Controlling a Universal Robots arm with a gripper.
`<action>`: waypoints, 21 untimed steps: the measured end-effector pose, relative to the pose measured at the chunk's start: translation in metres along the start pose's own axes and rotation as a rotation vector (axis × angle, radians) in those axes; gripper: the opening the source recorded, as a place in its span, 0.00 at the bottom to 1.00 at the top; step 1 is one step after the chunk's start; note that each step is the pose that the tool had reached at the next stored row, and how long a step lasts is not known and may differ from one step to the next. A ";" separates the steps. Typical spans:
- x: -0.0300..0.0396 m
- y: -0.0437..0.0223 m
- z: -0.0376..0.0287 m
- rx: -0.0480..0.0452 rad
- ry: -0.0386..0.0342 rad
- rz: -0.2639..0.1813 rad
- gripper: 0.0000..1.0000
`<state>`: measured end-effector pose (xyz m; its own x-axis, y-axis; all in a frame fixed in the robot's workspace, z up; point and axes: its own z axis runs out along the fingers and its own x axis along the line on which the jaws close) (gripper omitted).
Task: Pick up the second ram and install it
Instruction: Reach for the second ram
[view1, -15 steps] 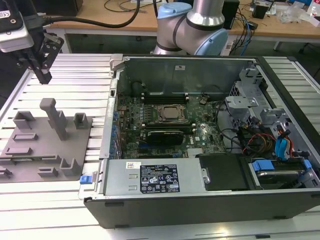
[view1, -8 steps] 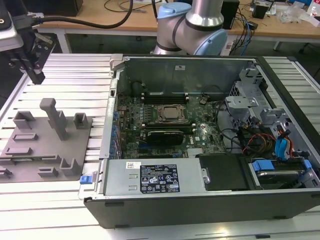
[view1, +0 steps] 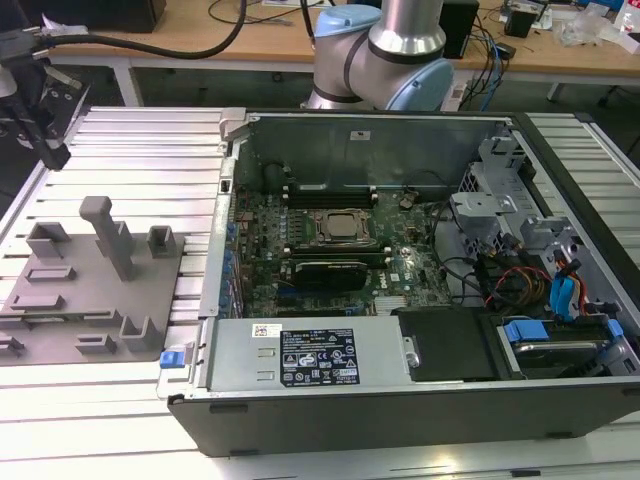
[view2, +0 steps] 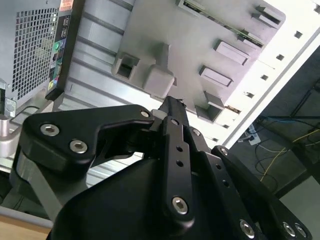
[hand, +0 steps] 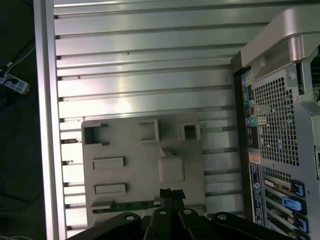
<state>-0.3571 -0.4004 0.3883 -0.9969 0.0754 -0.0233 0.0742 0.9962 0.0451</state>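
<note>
My gripper (hand: 170, 194) hung above the grey fixture plate (hand: 145, 150), touching nothing. As far as both wrist views showed, its 2 fingers sat together with nothing between them. In the exterior view the gripper (view1: 55, 156) stood off the plate's far corner, on the side away from the computer case (view1: 400, 380).

The second ram (hand: 131, 204) stood on its long edge in a long slot along 1 edge of the fixture plate, a thin green strip with its end just beside my fingertips as the first wrist view framed it. It was not in my grasp. In the second wrist view the same stick (view2: 242, 34) ran along the plate's edge, beyond the rectangular raised blocks, well past the dark tip of my gripper (view2: 172, 102).

The plate's tall post (hand: 171, 169) rose between the stick's slot and the row of square pockets, and in the second wrist view that post (view2: 160, 82) sat just ahead of my fingertips.

The fixture plate rested on a slotted aluminium table (view1: 130, 140). The computer case stood just beside the plate, open on top, with its motherboard (view1: 330, 250) exposed.
</note>
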 end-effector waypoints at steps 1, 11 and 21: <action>0.0051 -0.0018 0.0000 0.0000 0.0001 0.000 0.11; 0.0369 -0.0356 0.0024 0.0000 0.0001 -0.001 0.11; 0.0369 -0.0365 0.0023 0.0000 0.0001 -0.001 0.11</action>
<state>-0.3965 -0.4340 0.3835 -0.9969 0.0748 -0.0233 0.0737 0.9963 0.0451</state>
